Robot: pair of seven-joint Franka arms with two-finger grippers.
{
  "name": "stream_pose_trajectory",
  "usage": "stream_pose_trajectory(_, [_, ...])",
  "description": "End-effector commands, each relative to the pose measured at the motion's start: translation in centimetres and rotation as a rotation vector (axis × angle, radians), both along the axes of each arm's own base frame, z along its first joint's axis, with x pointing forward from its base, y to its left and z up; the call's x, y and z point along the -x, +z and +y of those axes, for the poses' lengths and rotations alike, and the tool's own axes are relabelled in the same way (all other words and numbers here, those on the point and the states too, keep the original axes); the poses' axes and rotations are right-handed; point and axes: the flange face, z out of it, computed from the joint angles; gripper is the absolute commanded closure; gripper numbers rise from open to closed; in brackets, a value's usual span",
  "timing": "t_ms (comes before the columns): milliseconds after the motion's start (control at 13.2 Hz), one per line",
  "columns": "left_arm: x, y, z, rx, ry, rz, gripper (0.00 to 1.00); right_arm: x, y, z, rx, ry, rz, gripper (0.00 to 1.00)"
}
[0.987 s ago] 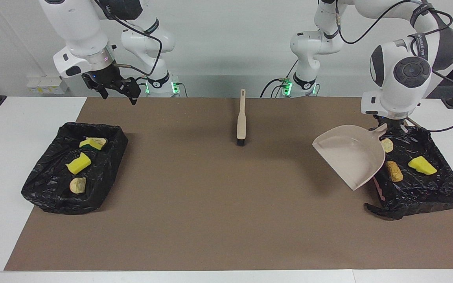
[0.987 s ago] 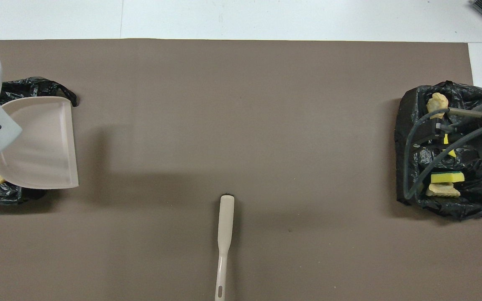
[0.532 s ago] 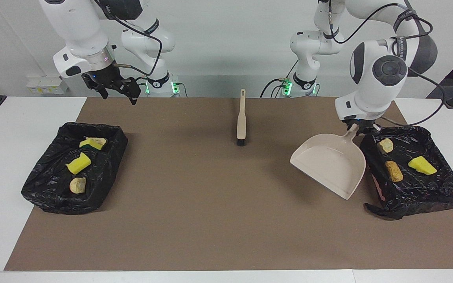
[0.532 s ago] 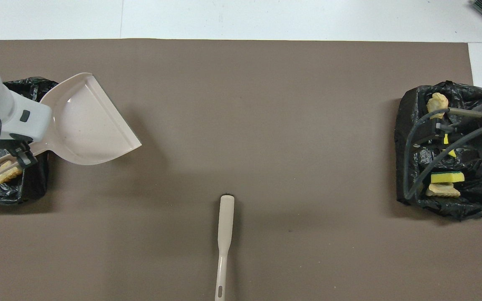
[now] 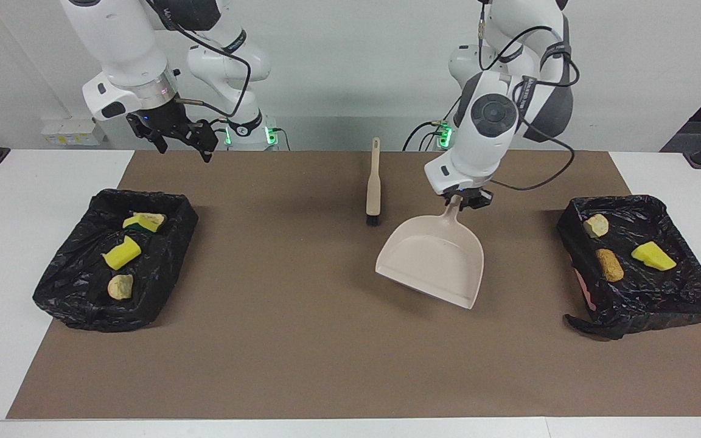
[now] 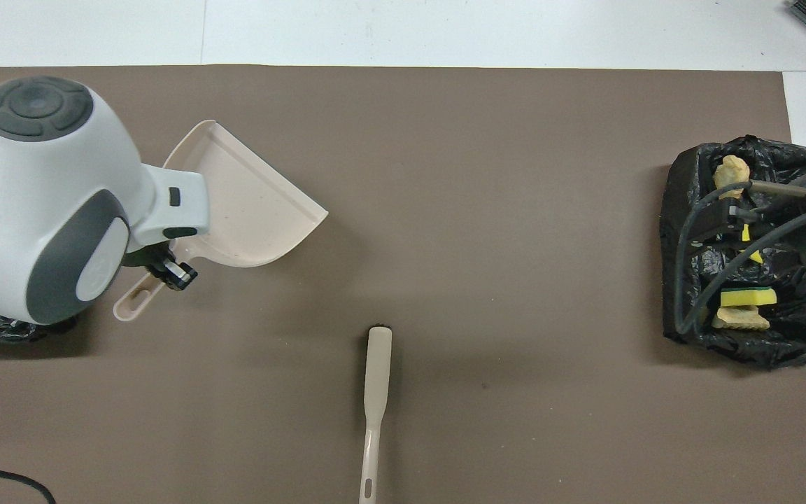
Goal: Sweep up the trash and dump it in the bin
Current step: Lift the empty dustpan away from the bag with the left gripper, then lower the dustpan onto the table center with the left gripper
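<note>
Facing view: both bins [image 5: 685, 304] [image 5: 76, 304] hold trash [image 5: 653, 256]; left tool [image 5: 467, 202] clamps empty dustpan [image 5: 435, 261]; right tool [image 5: 183, 143] spread, empty.

A mat [image 5: 302, 340] covers the middle of the counter [image 5: 16, 201], with one lined bin [image 5: 162, 255] at the right arm's end and another lined bin [image 5: 691, 298] at the left arm's end, with four scraps of trash [image 5: 122, 253] [image 5: 653, 255] in the first and three in the second. A brush [image 5: 373, 182] lies on the mat midway between the bins, near the robots' edge. Just beside it, toward the left arm's end, a dustpan [image 5: 435, 258] hangs over the mat from the left claw [image 5: 465, 199], while the right claw [image 5: 180, 137] waits high up at its bin.
</note>
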Motion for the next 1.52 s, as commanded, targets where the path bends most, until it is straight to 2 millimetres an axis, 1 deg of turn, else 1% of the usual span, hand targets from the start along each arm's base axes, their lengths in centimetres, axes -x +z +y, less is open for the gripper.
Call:
stream_pose_trajectory(0, [-0.9,-1.8,-2.8,0.051,0.158,-0.035,1.0,0.5,0.0,-0.4,-0.009,0.021,-0.017,0.0])
stream_pose_trajectory(152, [-1.2,-1.5,-3.4,0.093,0.269,-0.052,1.0,0.5,0.0,-0.4,-0.009,0.021,-0.017,0.0])
stream_pose_trajectory(304, [-1.2,-1.5,-4.5,0.123,0.281,-0.079,1.0,0.5,0.0,-0.4,-0.009,0.021,-0.017,0.0])
stream_pose_trajectory(380, [-1.4,-2.1,-5.4,0.143,0.305,-0.089,1.0,0.5,0.0,-0.4,-0.01,0.021,-0.018,0.0])
stream_pose_trajectory(456, [-1.9,-2.6,-5.8,0.171,0.381,-0.089,1.0,0.5,0.0,-0.4,-0.01,0.021,-0.016,0.0])
stream_pose_trajectory(532, [-2.3,-2.5,-6.1,0.204,0.518,-0.089,1.0,0.5,0.0,-0.4,-0.009,0.021,-0.017,0.0])
stream_pose_trajectory(607, [-2.7,-3.0,-6.3,0.203,0.666,-0.088,1.0,0.5,0.0,-0.4,-0.009,0.021,-0.017,0.0])
stream_pose_trajectory(683, [-2.6,-3.6,-6.4,0.192,0.699,-0.082,1.0,0.5,0.0,-0.4,-0.009,0.021,-0.017,0.0])
stream_pose_trajectory(835, [-2.4,-4.5,-6.6,0.189,0.638,-0.088,1.0,0.5,0.0,-0.4,-0.01,0.021,-0.016,0.0])
stream_pose_trajectory(911, [-1.7,-5.2,-7.6,0.19,0.539,-0.087,1.0,0.5,0.0,-0.4,-0.009,0.021,-0.017,0.0])
stream_pose_trajectory(987, [-1.6,-7.8,-8.5,0.175,0.444,-0.085,1.0,0.5,0.0,-0.4,-0.009,0.021,-0.018,0.0])
stream_pose_trajectory(1063, [-1.6,-9.1,-9.3,0.172,0.386,-0.103,1.0,0.5,0.0,-0.4,-0.009,0.021,-0.017,0.0])
stream_pose_trajectory(1139, [-1.9,-9.0,-9.4,0.186,0.377,-0.125,1.0,0.5,0.0,-0.4,-0.009,0.021,-0.017,0.0])
stream_pose_trajectory(1215, [-2.1,-8.9,-9.4,0.198,0.384,-0.133,0.49,0.5,0.0,-0.4,-0.01,0.021,-0.016,0.0])
stream_pose_trajectory(1291, [-1.9,-8.1,-9.4,0.205,0.386,-0.14,0.0,0.5,0.0,-0.4,-0.01,0.021,-0.016,0.0])
stream_pose_trajectory(1367, [-2.2,-6.9,-8.8,0.208,0.396,-0.144,0.0,0.5,0.0,-0.4,-0.009,0.021,-0.018,0.0])
stream_pose_trajectory(1443, [-2.3,-5.2,-8.2,0.218,0.408,-0.159,0.0,0.5,0.0,-0.4,-0.009,0.021,-0.017,0.0])
